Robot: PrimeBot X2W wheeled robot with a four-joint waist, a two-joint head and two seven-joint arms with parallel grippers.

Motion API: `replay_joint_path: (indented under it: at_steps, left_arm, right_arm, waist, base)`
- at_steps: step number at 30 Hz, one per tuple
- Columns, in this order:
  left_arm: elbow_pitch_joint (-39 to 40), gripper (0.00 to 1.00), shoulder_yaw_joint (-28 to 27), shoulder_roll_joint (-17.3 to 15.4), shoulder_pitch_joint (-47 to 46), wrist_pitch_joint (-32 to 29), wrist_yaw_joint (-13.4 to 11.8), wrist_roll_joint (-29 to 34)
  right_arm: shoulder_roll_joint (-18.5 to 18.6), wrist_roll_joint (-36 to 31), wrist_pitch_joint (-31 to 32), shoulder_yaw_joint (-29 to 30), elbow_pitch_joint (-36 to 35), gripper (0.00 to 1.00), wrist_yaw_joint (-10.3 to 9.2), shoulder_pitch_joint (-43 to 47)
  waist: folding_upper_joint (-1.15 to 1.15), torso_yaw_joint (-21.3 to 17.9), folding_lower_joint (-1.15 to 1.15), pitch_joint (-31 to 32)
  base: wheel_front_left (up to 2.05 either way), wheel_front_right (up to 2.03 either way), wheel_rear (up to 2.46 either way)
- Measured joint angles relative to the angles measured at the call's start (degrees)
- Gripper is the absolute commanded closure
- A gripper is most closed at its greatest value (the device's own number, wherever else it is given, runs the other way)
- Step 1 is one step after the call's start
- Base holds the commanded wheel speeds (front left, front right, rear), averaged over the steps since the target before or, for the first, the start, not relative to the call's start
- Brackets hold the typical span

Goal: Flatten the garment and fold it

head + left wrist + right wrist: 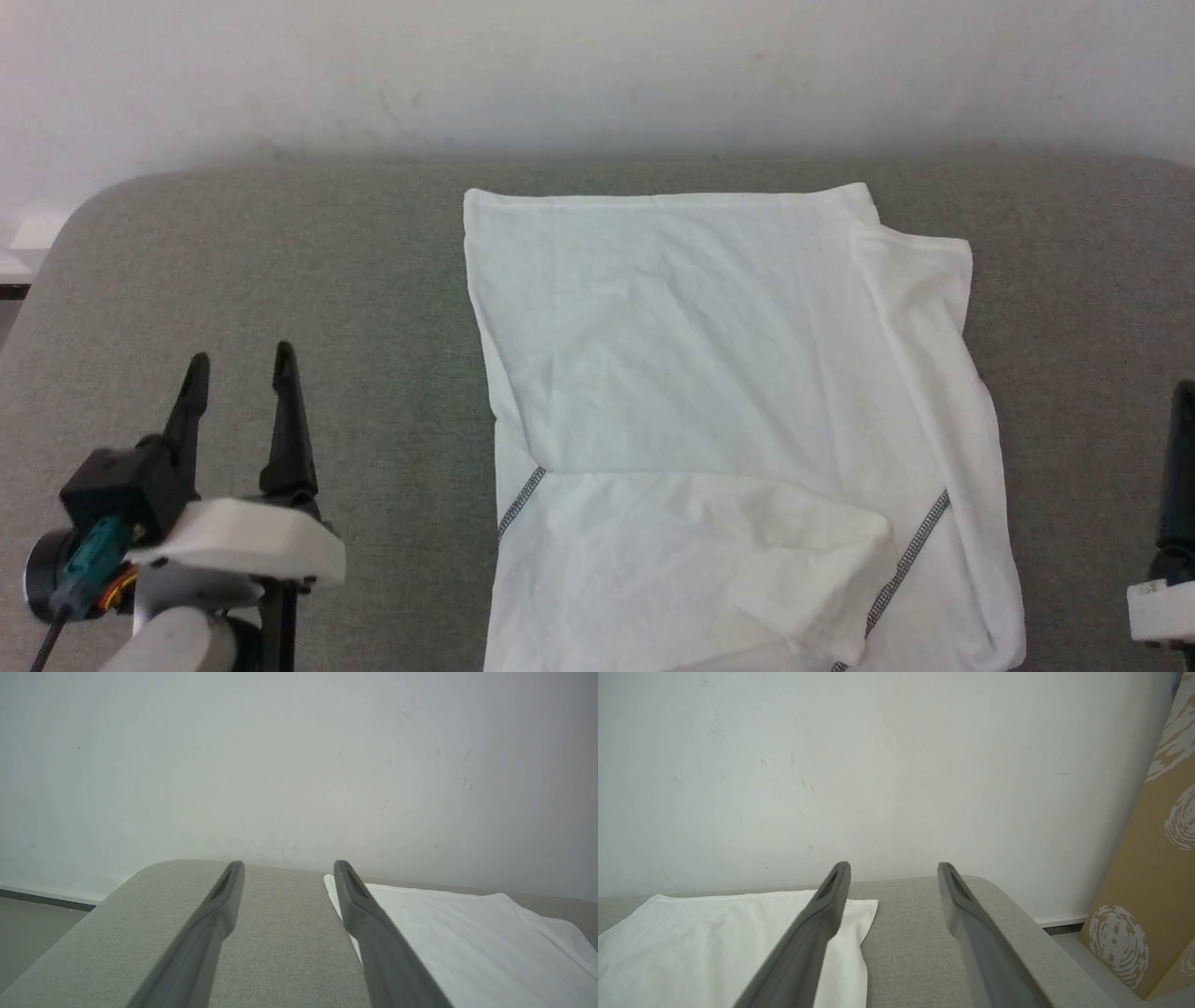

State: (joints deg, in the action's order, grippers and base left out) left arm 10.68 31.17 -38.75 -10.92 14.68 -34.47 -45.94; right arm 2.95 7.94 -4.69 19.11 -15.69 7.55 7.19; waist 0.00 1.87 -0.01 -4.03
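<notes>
I'm holding left gripper (241, 359), right gripper (892, 868) spread, empty; thin white zigzag-stitched top (709, 373) lying between, half-folded. Next: probably grabbing edge.

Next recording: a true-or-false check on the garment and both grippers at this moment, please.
1. The garment lies on the grey padded surface. True.
2. The left gripper is clamped on a garment corner. False: it is open, over bare surface beside the garment.
3. The right gripper is open. True.
4. The garment lies with both sleeves stretched outward. False: it is folded into a rough rectangle with overlapping layers.
</notes>
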Motion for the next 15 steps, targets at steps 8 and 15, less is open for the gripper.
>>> replay_joint_path:
  at_steps: [8,15]
  left_arm:
    - [8.42,0.0,-11.88,4.99,16.47,0.04,8.32,12.24]
    - [8.31,0.0,-19.67,14.23,21.6,0.03,16.33,17.35]
  right_arm:
    - [0.0,1.38,-1.11,-0.96,1.93,0.0,0.0,0.91]
    - [0.01,1.57,-1.38,-1.97,2.59,0.0,0.0,1.03]
  waist:
    - [0.0,0.46,0.0,-0.24]
    - [0.0,0.94,0.0,-1.13]
  base:
    - [0.0,0.0,0.0]
    - [0.0,0.0,0.0]
